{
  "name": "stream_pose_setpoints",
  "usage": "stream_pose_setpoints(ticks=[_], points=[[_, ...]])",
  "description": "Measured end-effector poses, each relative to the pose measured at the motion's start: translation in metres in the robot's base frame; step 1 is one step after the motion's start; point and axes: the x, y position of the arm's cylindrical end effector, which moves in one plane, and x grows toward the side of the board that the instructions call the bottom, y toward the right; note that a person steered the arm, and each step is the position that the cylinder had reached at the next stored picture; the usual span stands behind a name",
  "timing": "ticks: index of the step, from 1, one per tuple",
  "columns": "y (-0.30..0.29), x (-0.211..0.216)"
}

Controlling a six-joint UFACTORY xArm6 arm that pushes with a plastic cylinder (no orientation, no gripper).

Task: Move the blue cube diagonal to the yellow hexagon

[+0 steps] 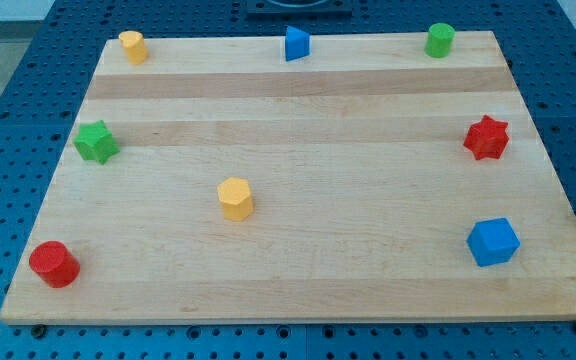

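My tip did not show in the camera view, so its state could not be told, and the blue cube (493,242) lay on the wooden board (298,110) far to the view's right of the yellow hexagon (235,198) and slightly lower.

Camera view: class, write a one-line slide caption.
Blue cube sits far right of the yellow hexagon on the wooden board; tip unseen.

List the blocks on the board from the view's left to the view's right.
red cylinder → green star → yellow heart → yellow hexagon → blue triangular block → green cylinder. The red star and blue cube overlap in left-right position, so they are left out. My tip does not show.
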Motion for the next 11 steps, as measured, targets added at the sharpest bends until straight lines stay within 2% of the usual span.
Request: stream_pose_setpoints(ticks=[1,2,4,6,7,9,11], points=[[-0.011,0.036],[-0.033,0.045],[-0.077,0.035],[-0.079,0.035],[-0.099,0.035],[-0.157,0.035],[-0.229,0.012]])
